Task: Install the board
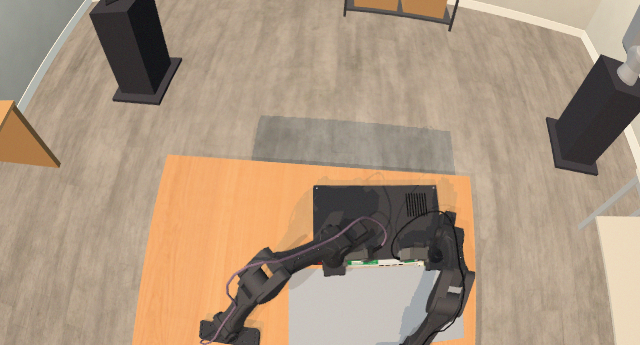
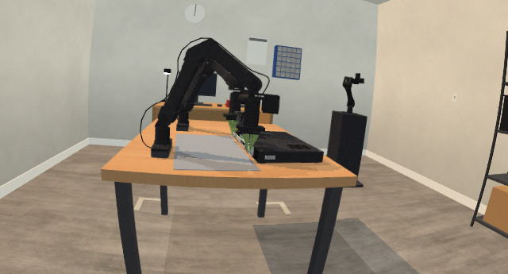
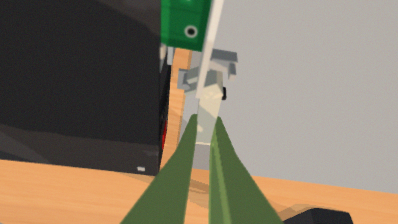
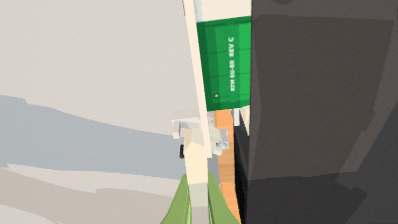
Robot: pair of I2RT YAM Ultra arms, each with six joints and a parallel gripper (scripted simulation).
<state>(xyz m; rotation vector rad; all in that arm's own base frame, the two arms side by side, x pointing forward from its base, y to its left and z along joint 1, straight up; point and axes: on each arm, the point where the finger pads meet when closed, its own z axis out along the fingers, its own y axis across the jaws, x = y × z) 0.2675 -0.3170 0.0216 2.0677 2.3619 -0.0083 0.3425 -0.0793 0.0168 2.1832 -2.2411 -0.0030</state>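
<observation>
The black enclosure stands on the bench. The green board sits far into the enclosure's front, with only a narrow strip and its white panel showing. My left gripper is shut on the cream lever at one end of the panel. My right gripper is shut on the cream lever at the other end. Both levers lie in line with the panel.
A grey mat lies in front of the enclosure, between the arm bases. The enclosure stands near the bench's far right part. Black pedestals stand on the floor off the bench.
</observation>
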